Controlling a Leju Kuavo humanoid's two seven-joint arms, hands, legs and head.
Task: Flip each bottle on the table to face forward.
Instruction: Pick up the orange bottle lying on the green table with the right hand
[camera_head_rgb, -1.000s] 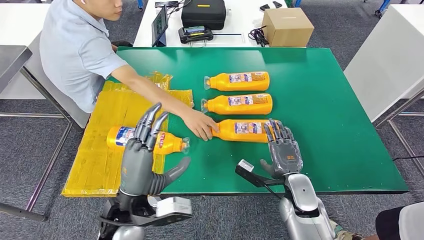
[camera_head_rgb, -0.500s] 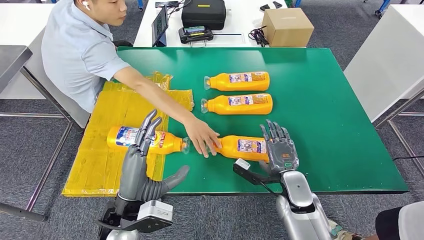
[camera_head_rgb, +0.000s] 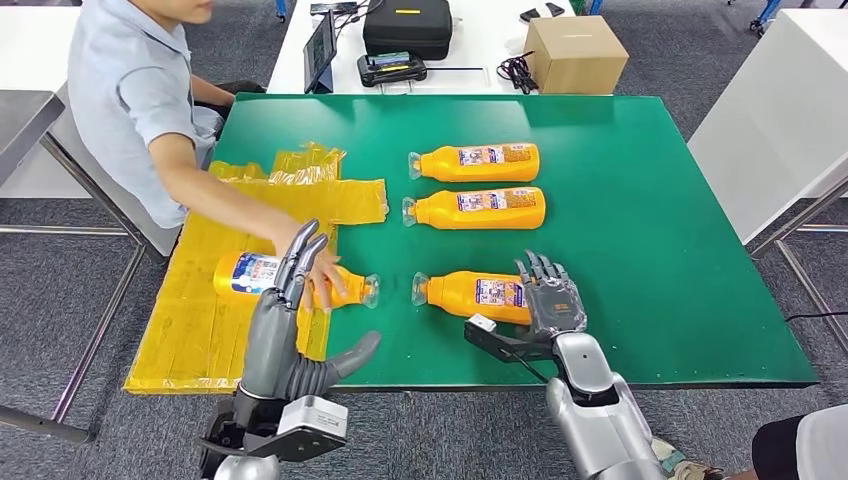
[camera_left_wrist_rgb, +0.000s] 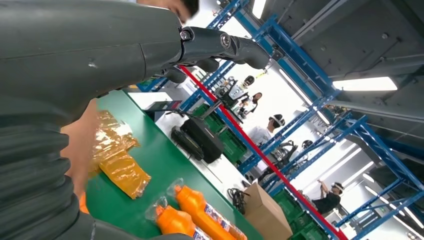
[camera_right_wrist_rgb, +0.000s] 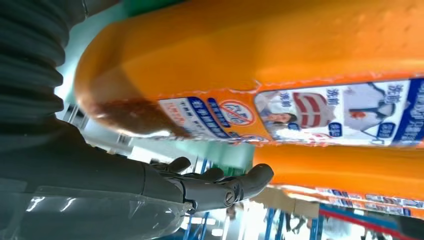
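From the head view: on the green table (camera_head_rgb: 640, 230), two far bottles (camera_head_rgb: 478, 209) lying side by side, caps to the robot's left, small labels up. Nearer the front edge, the near bottle (camera_head_rgb: 470, 293), lying the same way with the same kind of label up. Just at its base end, the right hand (camera_head_rgb: 550, 300), released, fingers spread and straight, closed on nothing; contact with the bottle not possible to decide here. Off to the left, on the yellow sheets (camera_head_rgb: 200, 320), a fourth bottle (camera_head_rgb: 255, 275) with a different, blue-and-white label up, and a person's hand (camera_head_rgb: 320, 275) resting on it. In front of it, raised, the left hand (camera_head_rgb: 285, 320), released too, fingers straight, holding nothing.

Judging the progress: three bottles on the green show one matching face and the fourth another, so probably three are settled and one is left, or the reverse. Which face counts as the front, cannot tell.

From the left wrist view: the left hand (camera_left_wrist_rgb: 100, 55) empty, with its dark fingers (camera_left_wrist_rgb: 220, 45) stretched out in the air. Also the far bottles (camera_left_wrist_rgb: 200, 210) from a low angle, which tells nothing new about their labels.

From the right wrist view: the right hand (camera_right_wrist_rgb: 200, 185) lying flat and unclenched just beside the near bottle (camera_right_wrist_rgb: 275, 50), not wrapped around it.
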